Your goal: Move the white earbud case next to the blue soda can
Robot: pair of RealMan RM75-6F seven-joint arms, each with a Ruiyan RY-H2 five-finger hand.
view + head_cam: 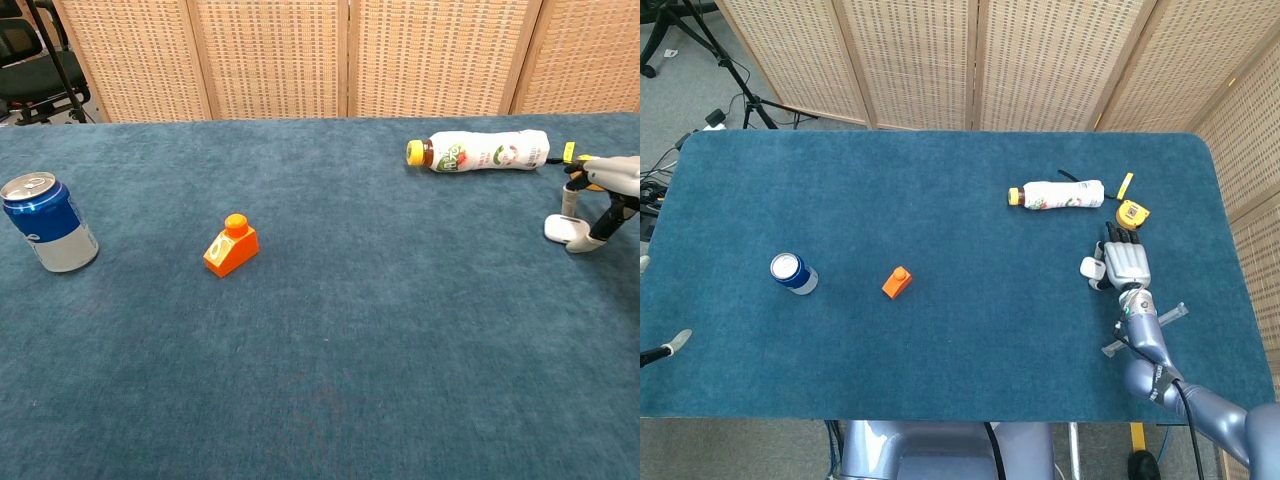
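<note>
The white earbud case (1092,268) (557,229) lies on the blue table at the right side. My right hand (1125,262) (605,190) is low over it, fingers pointing down on both sides of the case and touching it; the case still rests on the cloth. The blue soda can (793,273) (48,236) stands upright far off at the left. Only a grey tip of my left hand (670,347) shows at the head view's left edge, well short of the can.
A white drink bottle (1058,194) (485,152) lies on its side behind the case. A yellow tape measure (1130,212) sits just beyond my right hand. An orange block (898,283) (231,246) stands between case and can. Wicker screens back the table (960,380).
</note>
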